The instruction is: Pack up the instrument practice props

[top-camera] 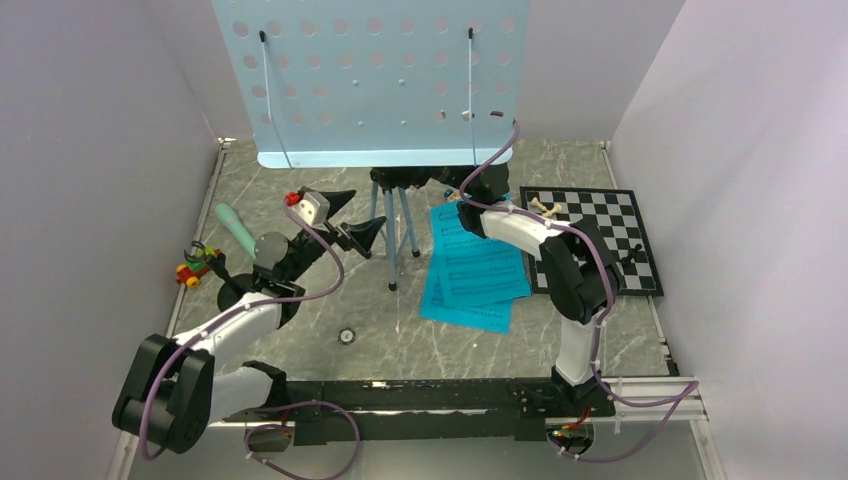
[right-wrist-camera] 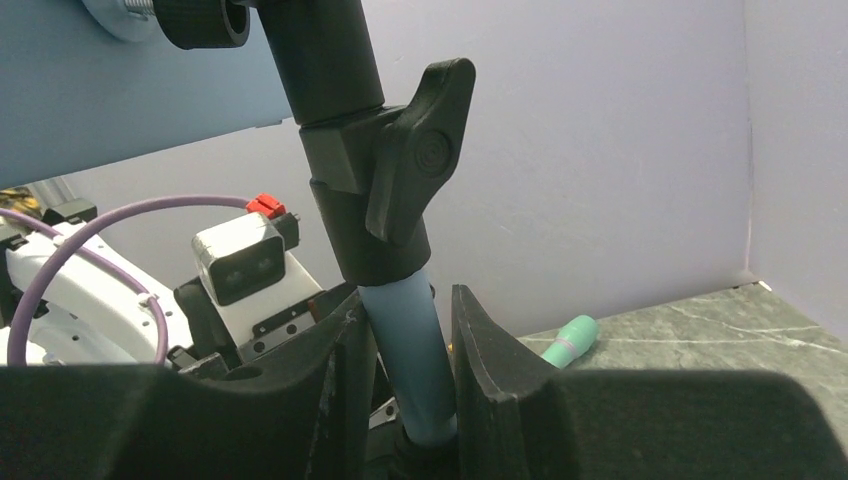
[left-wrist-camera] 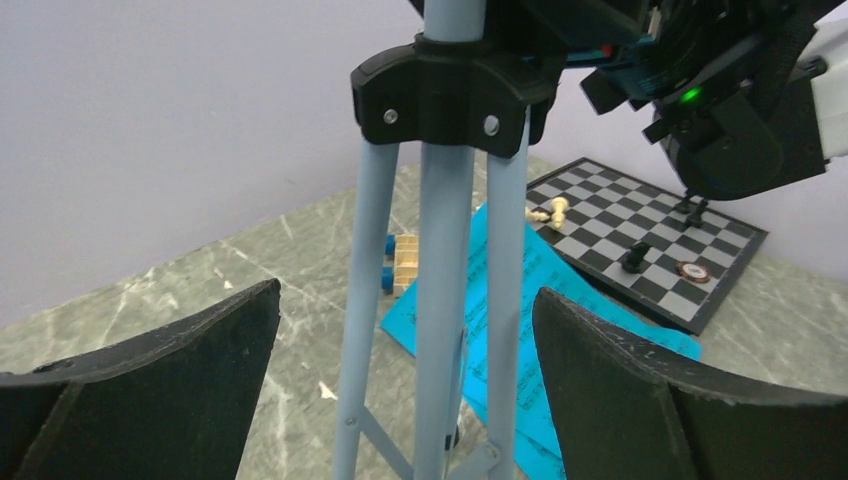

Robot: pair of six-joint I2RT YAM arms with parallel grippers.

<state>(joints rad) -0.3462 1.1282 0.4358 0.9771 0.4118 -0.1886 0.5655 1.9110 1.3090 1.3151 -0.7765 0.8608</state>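
tabletop (top-camera: 430,345) open before music stand (top-camera: 370,90); sheets (top-camera: 478,272), chessboard (top-camera: 605,232) crowd right

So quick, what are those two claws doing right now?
Left gripper: open, either side of the music stand legs.
Right gripper: closed on the music stand pole.

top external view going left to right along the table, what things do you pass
toy car → mint-green bowling pin → legs of the music stand → turquoise music sheets → chessboard
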